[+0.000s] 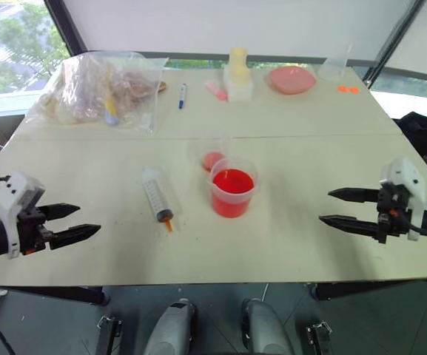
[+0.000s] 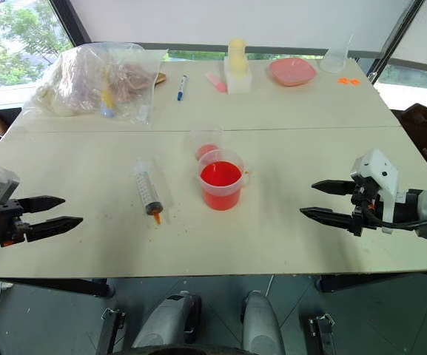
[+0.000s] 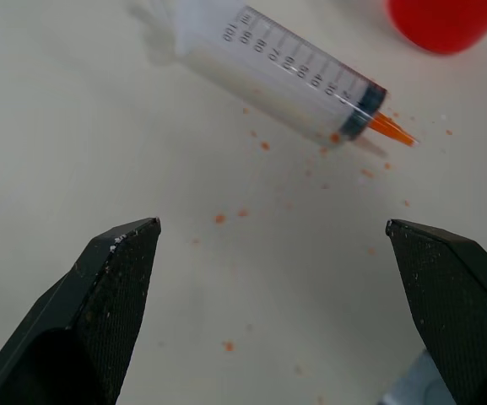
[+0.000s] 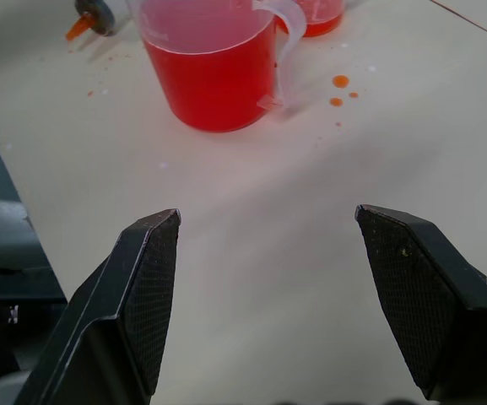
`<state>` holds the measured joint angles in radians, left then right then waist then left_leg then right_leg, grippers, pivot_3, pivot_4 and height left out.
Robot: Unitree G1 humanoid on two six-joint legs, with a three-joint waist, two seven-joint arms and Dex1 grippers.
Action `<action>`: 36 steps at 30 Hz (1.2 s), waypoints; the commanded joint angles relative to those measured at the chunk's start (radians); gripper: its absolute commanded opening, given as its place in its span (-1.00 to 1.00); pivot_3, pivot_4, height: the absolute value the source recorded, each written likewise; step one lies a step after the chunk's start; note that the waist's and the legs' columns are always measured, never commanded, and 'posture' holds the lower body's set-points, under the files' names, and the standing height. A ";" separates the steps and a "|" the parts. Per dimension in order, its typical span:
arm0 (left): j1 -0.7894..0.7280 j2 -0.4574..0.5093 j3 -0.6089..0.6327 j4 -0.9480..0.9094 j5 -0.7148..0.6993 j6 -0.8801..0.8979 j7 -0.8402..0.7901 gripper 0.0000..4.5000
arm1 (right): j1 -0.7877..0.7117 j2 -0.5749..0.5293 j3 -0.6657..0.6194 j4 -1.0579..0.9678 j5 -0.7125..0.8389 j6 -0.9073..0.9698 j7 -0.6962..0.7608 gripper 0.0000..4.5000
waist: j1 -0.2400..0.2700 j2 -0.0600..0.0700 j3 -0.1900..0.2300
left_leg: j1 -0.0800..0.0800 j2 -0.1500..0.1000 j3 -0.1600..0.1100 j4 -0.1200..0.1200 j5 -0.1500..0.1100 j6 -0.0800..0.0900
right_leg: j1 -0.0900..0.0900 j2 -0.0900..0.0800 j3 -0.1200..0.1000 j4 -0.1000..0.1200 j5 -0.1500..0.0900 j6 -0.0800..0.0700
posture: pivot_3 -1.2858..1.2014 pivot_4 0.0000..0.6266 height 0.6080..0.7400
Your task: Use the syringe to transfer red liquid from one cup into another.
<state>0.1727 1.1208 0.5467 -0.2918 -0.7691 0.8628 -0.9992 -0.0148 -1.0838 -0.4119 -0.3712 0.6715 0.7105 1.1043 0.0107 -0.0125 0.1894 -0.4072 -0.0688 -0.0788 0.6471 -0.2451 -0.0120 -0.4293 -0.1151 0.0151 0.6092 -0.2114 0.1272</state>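
One clear syringe (image 1: pixel 156 196), orange tip, black marks, lying flat.

Bare cream tabletop (image 1: pixel 309 237) lies between each open black gripper and the centre, unobstructed. The central zone is occupied by a clear graduated syringe with orange tip (image 1: pixel 156 194), lying flat, and a wide spouted clear cup of red liquid (image 1: pixel 232 192), with a small clear cup (image 1: pixel 213 158) touching or just behind it. A narrow lane is left between syringe and cups. The far edge is crowded by a clear plastic bag (image 1: pixel 102 89), a blue pen (image 1: pixel 182 95) and a pink dish (image 1: pixel 291 79).
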 commanded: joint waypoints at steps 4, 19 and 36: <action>-0.049 -0.012 -0.051 -0.027 0.026 -0.015 0.004 0.98 | -0.007 0.008 -0.020 -0.055 0.012 -0.012 -0.012 0.54 | 0.000 0.000 0.000 | -0.001 0.000 0.000 -0.001 0.000 0.000 | -0.001 -0.002 0.000 0.000 0.000 0.000 | 0.03 -0.52 1.00; -0.273 -0.096 -0.153 -0.053 0.010 0.201 0.235 0.98 | -0.041 0.056 0.030 -0.048 -0.005 -0.060 -0.050 0.54 | 0.002 0.000 0.001 | -0.001 -0.001 0.000 -0.001 0.000 0.000 | -0.001 -0.001 -0.001 0.000 0.000 0.001 | 0.03 -0.52 1.00; -1.177 -0.252 -0.560 0.772 -0.572 0.752 1.234 0.98 | -0.417 0.087 0.196 -0.118 0.036 -0.167 0.011 0.54 | -0.023 -0.003 0.003 | 0.002 -0.004 -0.005 0.001 0.001 0.000 | 0.001 0.000 -0.002 0.007 0.002 0.008 | 0.03 -0.52 1.00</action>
<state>-0.9757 0.8785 -0.0024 0.4217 -1.2786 1.6060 0.1322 -0.4020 -1.0015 -0.2216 -0.4595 0.7091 0.5710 1.1094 -0.0122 -0.0159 0.1921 -0.4058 -0.0727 -0.0841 0.6477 -0.2445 -0.0124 -0.4295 -0.1154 0.0132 0.6166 -0.2094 0.1351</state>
